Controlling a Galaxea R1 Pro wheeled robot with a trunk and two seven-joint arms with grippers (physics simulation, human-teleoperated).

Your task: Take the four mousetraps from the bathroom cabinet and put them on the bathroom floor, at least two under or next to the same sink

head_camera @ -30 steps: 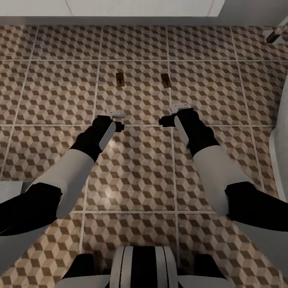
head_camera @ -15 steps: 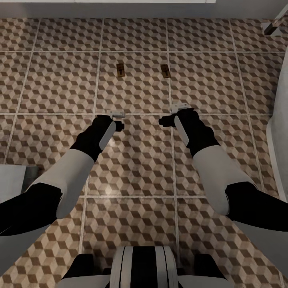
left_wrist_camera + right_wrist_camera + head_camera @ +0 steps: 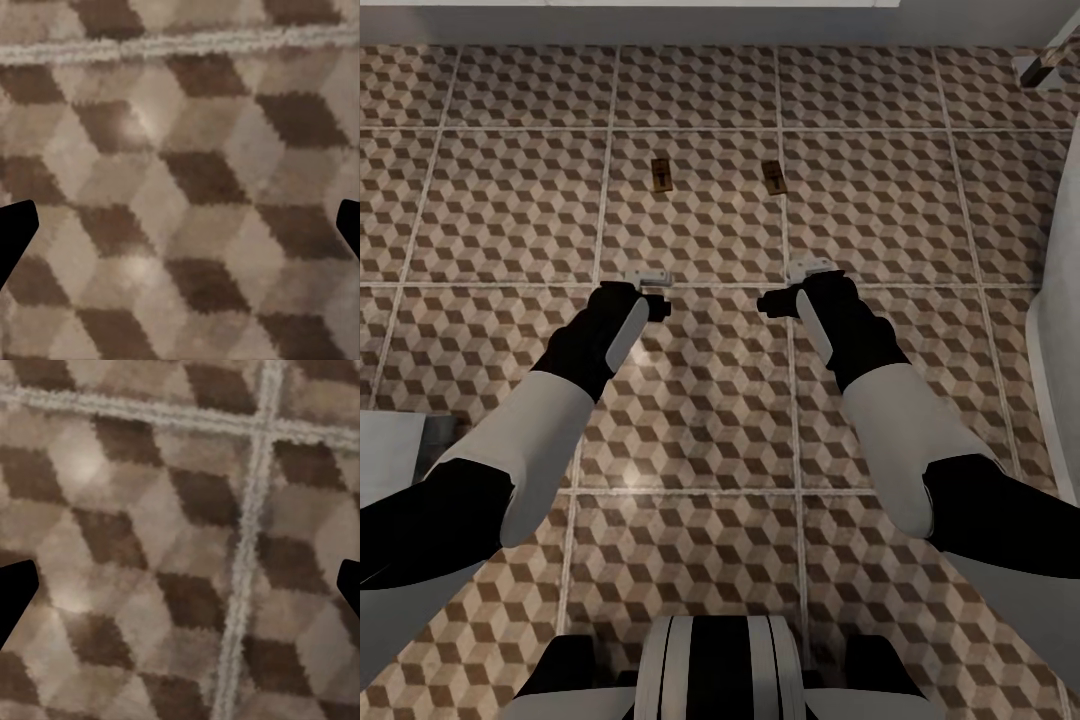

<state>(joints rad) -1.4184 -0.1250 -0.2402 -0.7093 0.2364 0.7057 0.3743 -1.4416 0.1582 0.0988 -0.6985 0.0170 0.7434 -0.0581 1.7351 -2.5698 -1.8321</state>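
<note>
Two mousetraps lie flat on the bathroom floor (image 3: 700, 400), one (image 3: 661, 173) ahead of my left arm and one (image 3: 774, 176) ahead of my right arm, about two thirds of a tile's width apart. Both are small tan boards with dark wire parts. My left gripper (image 3: 657, 296) hangs over the tiles short of the first trap. My right gripper (image 3: 785, 287) hangs short of the second. Both point down at the floor. In the left wrist view the left gripper (image 3: 180, 232) is open over bare cube-pattern tile. The right gripper (image 3: 180, 592) is also open, over a grout crossing. The cabinet is out of view.
A grey band (image 3: 660, 25) under a thin white edge runs along the far side of the floor. A white curved body (image 3: 1060, 330) stands at the right edge. A pale grey block (image 3: 390, 440) sits at the left beside my arm. A small metallic piece (image 3: 1045, 65) shows at the far right corner.
The whole picture slid a little between one second ago and half a second ago, so the camera moved. The right arm and the two mousetraps hold the same places since, but the left arm has shifted slightly forward.
</note>
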